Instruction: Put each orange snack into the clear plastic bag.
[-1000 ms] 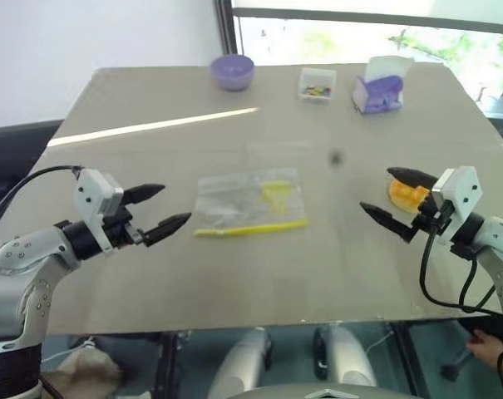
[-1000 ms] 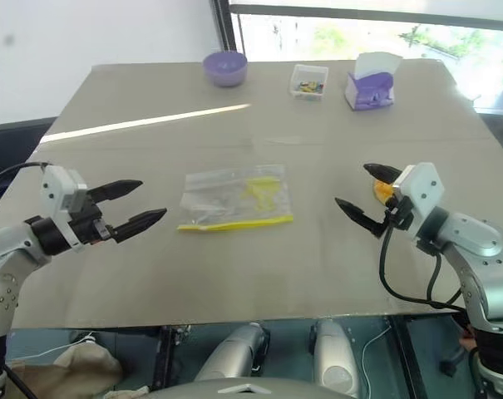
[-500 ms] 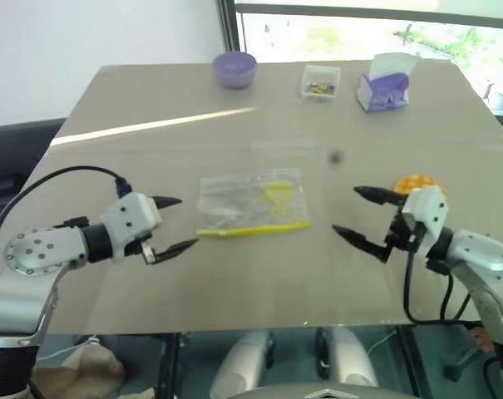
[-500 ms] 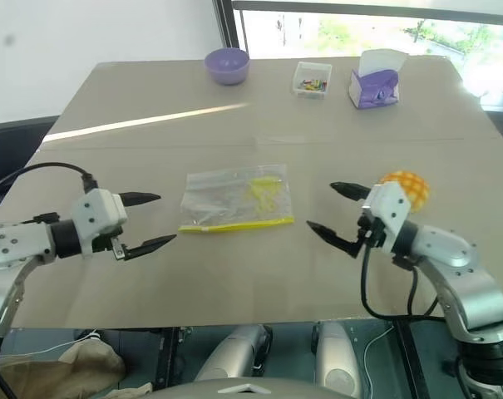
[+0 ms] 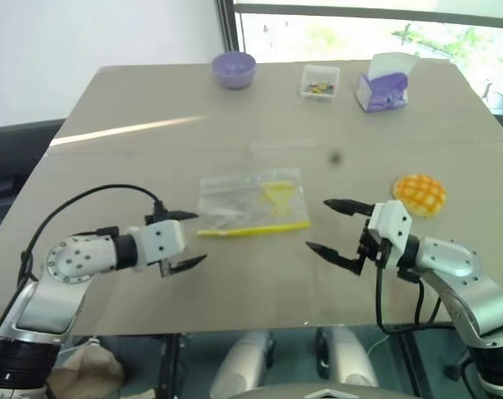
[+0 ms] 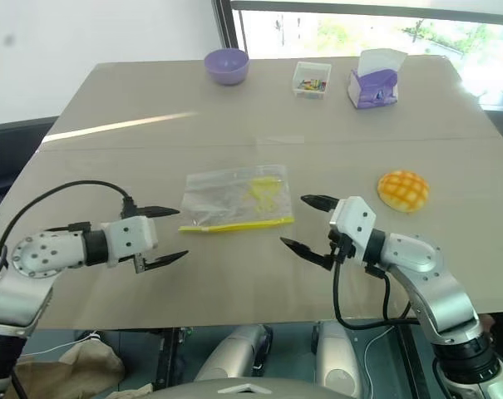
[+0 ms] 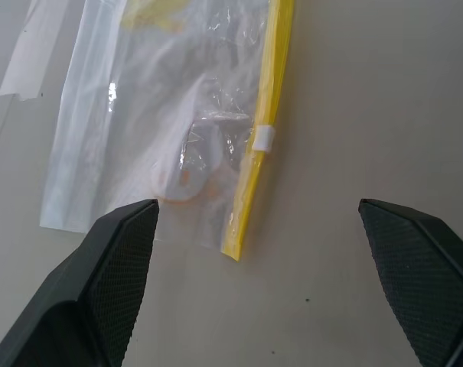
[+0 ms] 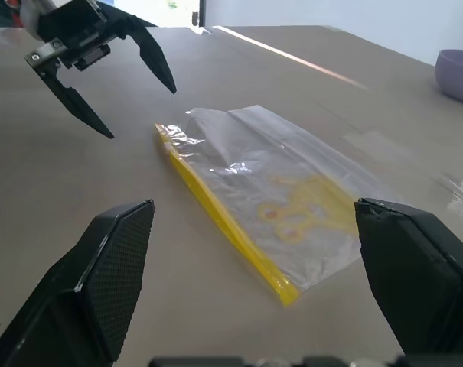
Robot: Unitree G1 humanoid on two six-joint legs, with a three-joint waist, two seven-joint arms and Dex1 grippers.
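Note:
The clear plastic bag (image 5: 251, 201) lies flat in the middle of the table, its yellow seal strip (image 7: 255, 145) along the near edge. The orange snack (image 5: 419, 194), a domed bun with a grid top, rests on the table to the right of the bag. My left gripper (image 5: 187, 238) is open just off the bag's near left corner, low over the table and empty. To the right of the bag's near right corner, my right gripper (image 5: 332, 226) stands open and empty, with the snack behind it. The right wrist view looks across the bag (image 8: 269, 191) at the left gripper (image 8: 109, 73).
Along the table's far edge stand a purple bowl (image 5: 234, 69), a small clear box of colourful bits (image 5: 320, 83) and a purple and white tissue pack (image 5: 383, 85). A patch of clear tape (image 5: 283, 145) lies beyond the bag. The near table edge (image 5: 251, 322) runs just under both arms.
Both grippers have closed in on the bag from either side, the left one sinking and rolling, the right one moving left off the snack, which now shows whole. The view shifted slightly.

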